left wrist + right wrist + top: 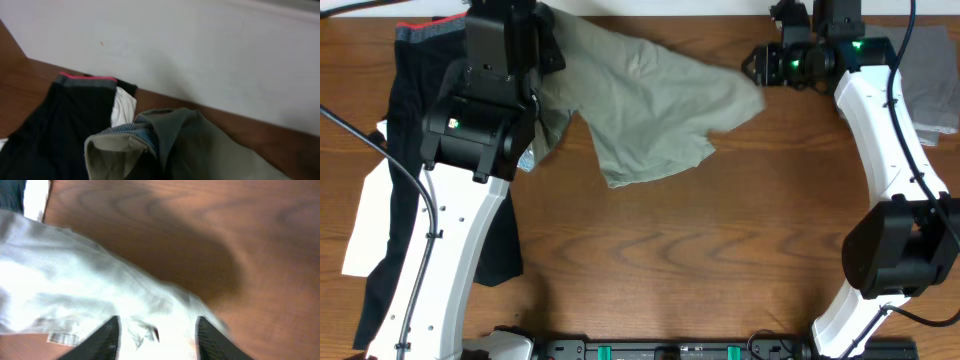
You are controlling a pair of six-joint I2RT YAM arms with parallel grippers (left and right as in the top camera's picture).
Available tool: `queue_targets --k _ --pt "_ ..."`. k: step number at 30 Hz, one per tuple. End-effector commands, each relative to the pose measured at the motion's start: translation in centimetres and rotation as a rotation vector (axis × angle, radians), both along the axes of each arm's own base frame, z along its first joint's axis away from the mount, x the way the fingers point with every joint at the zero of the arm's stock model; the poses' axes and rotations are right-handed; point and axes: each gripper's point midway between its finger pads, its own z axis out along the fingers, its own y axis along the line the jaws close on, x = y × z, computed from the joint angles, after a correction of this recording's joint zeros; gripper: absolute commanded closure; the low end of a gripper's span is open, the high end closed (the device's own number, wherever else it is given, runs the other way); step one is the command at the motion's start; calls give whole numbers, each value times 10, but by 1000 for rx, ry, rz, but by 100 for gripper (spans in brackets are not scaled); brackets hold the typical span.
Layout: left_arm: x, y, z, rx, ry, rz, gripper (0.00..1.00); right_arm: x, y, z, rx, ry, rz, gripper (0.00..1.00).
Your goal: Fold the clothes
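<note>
light khaki-beige cotton shorts hang from my left end effector over the wood counter. my right end effector is spread wide, straddling their edge. the left end effector is closed on the shorts.

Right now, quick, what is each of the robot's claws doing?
Left gripper: closed, holding the shorts.
Right gripper: open, fingers spread with the shorts cloth between them.

Overhead, the left arm covers the left hand, the upper-left end of the shorts and much of the dark garment. The right wrist view is blurred; the right hand is cut off at the bottom edge.
</note>
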Motion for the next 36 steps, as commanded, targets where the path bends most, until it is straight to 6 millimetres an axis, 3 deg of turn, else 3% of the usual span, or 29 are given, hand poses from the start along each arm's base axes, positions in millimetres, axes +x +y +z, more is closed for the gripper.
queue_targets --k 1,6,11,15,18,21,25,29,36 --pt "2 -10 5 -17 3 -52 94 -16 14 -7 -24 48 72 45" --pt "7 -16 -20 2 79 -62 94 -45 42 -17 -51 129 173 43" --pt "17 -18 -37 12 119 -60 94 -71 84 -25 -99 150 321 47" --pt "19 -19 -40 13 123 -60 94 -82 107 -47 -206 143 370 46" --pt "19 -19 -40 14 123 -61 94 -91 120 -77 -287 147 401 46" --pt "19 -19 -40 14 123 -61 94 -95 121 -103 -366 158 400 47" --pt "19 -19 -40 14 123 -60 94 -97 104 -129 -442 218 266 48" --pt "19 -19 -40 14 123 -60 94 -101 97 -141 -409 271 155 53" --pt "19 -19 -40 14 123 -60 94 -110 105 -158 -339 309 116 58"
